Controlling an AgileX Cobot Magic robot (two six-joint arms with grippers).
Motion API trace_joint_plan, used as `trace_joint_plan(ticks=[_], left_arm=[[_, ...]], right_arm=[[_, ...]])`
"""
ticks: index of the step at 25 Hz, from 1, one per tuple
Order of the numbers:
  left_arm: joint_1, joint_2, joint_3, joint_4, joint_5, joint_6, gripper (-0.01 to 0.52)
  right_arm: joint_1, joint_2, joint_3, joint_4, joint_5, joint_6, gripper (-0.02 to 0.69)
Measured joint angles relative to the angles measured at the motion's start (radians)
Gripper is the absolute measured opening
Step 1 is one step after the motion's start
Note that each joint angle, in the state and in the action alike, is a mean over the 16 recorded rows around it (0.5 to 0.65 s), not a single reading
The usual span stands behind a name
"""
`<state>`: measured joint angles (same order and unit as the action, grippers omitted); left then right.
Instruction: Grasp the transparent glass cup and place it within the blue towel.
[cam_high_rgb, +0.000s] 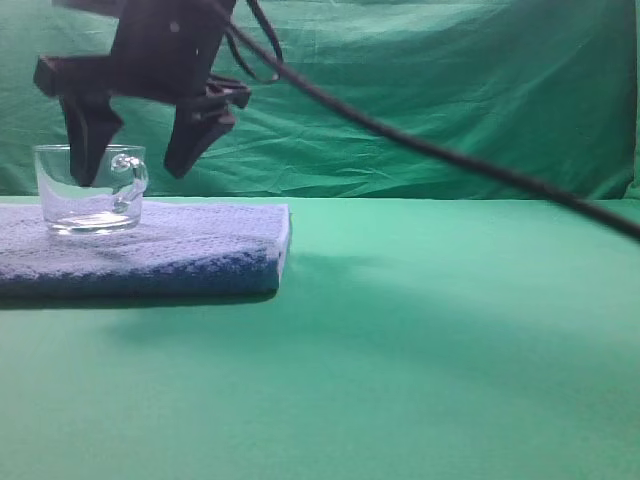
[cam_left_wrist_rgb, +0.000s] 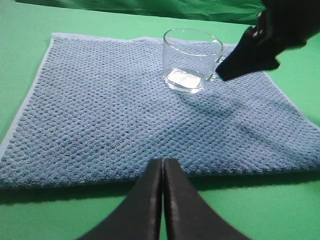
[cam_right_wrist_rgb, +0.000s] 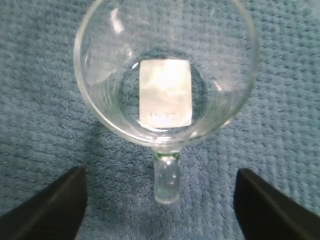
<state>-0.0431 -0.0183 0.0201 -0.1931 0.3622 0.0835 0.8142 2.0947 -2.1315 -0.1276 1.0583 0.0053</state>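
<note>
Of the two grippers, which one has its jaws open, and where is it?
The right gripper: its jaws are spread wide above the glass cup, which stands on the blue towel. The left gripper has its jaws pressed together at the towel's near edge.

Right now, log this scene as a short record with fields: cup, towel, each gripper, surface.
cup: transparent glass cup with a small side handle, upright, empty, standing on the towel
towel: flat blue terry towel, folded, spread under the cup
right gripper: open, fingers above the cup's handle, not touching the glass
left gripper: shut, empty, at the towel's near edge, apart from the cup
surface: green cloth table
task state: cup sits within the towel
</note>
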Motion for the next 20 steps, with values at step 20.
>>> trace_joint_plan(ticks=[20], left_arm=[[0.000, 0.000, 0.000, 0.000, 0.000, 0.000, 0.000]], right_arm=[[0.000, -0.721, 0.776, -0.073, -0.314, 0.098, 0.000]])
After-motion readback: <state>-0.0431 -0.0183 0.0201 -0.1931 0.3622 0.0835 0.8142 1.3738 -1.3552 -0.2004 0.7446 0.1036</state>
